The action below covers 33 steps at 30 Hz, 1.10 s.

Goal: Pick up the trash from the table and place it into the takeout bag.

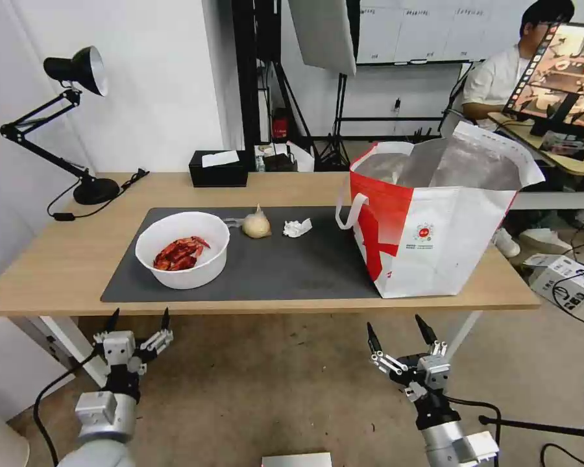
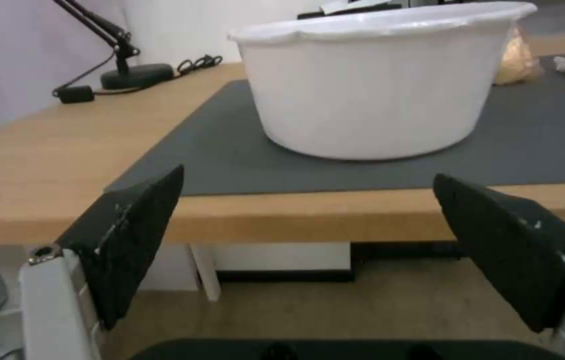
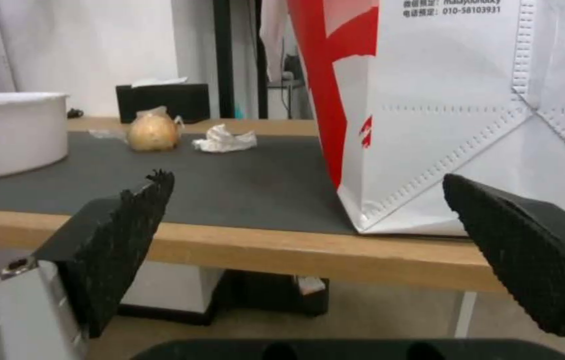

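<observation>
You're working in bright, even room light with soft shadows on the worktop (image 1: 58, 266), mild glare off the bag's foil lining (image 1: 454, 165), edge bending overhead, and softly blurred wrist views.

Probably a lab or studio: softbox (image 1: 322, 32), light stands (image 1: 339, 117), monitor desk (image 1: 558, 152).

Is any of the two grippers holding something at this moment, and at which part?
Nothing is held. The left gripper and the right gripper are both open and empty, in front of the near edge of the table.
</observation>
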{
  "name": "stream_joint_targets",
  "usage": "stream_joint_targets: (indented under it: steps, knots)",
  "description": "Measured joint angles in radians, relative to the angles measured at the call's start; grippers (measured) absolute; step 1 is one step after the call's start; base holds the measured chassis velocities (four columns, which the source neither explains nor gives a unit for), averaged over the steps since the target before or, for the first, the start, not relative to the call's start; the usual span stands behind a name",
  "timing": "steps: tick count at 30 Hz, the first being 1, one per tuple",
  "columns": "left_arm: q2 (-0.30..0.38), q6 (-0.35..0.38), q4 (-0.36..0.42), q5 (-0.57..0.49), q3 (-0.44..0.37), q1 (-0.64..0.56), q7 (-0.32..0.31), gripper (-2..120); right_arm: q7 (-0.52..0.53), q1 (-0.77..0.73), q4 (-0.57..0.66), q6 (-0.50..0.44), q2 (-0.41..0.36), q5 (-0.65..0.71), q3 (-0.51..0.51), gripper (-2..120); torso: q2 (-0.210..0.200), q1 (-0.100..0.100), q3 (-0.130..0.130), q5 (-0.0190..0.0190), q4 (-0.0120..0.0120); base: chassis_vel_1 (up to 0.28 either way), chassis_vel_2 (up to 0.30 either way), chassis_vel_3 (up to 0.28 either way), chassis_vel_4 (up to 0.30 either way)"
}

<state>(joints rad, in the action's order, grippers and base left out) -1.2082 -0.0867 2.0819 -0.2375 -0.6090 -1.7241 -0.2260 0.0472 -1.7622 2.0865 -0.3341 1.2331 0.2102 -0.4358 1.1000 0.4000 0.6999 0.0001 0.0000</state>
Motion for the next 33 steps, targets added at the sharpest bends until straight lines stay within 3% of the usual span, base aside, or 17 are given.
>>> stream_joint_targets:
  steps: [22, 33]
  knots:
    - [0.015, -0.009, 0.005, 0.001, 0.006, -0.006, 0.013, 100, -0.008, 0.022, 0.033, 0.045, -0.044, 0.007, 0.056, 100, 0.000, 0.000, 0.000, -0.0002, -0.0001, 0.000, 0.000, 0.000, 0.000]
    - [0.021, -0.012, 0.015, -0.004, 0.005, -0.014, 0.018, 100, -0.003, 0.204, 0.109, 0.173, -0.222, 0.060, 0.185, 100, 0.000, 0.000, 0.000, -0.0001, 0.0001, 0.000, 0.000, 0.000, 0.000]
